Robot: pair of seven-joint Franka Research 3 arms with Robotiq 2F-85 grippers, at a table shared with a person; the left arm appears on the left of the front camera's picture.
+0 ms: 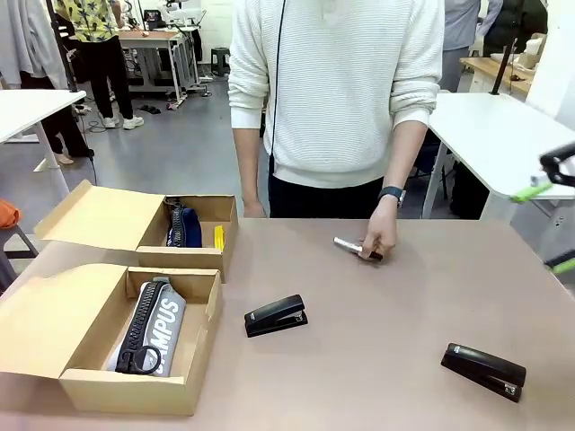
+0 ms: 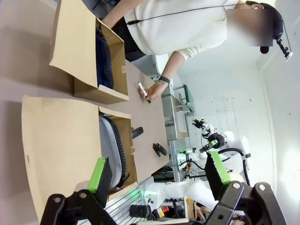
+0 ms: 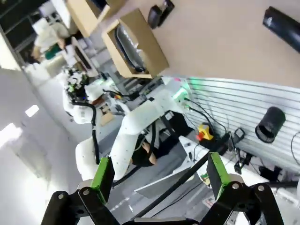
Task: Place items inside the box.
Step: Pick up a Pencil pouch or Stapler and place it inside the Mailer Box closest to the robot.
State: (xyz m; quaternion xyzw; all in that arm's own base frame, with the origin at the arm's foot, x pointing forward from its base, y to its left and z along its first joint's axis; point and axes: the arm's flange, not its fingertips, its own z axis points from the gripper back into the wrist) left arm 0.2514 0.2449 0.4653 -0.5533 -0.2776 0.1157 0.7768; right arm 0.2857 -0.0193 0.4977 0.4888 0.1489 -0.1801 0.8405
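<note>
A: How does the left claw [image 2: 158, 171] stand?

B: Its two fingers are spread wide, and nothing is between them. Just beyond its fingertips is the first box [image 2: 61, 140], open. The grey CAMPUS pouch [image 2: 111, 150] lies flat inside it.

A: And farther from this claw?

B: There is the second box [image 2: 75, 42], also open, with a dark blue pouch [image 2: 104, 56] inside. In the front view I see a yellow strip, the yellow utility knife [image 1: 218, 237]. It stands against the wall of that box, on the side toward the right claw [image 1: 532, 231].

A: Is the right claw pinching something?

B: No. Its green pads [image 3: 216, 171] stand far apart, with nothing between them. It hangs over the right end of the table [image 1: 395, 305] and touches nothing there.

A: Which item is closest to it?

B: The nearer stapler [image 1: 483, 370], black, which lies on the table below this claw. The second stapler [image 1: 276, 315] lies well beyond it, between this claw and the first box, and it does not touch the box.

A: And the pen?

B: The black-and-white pen [image 1: 349, 243] is about as far from this claw as the second stapler, but toward the person's side. The person's hand [image 1: 382, 238] has its fingers on one end. I cannot tell if the pen rests fully on the table.
</note>
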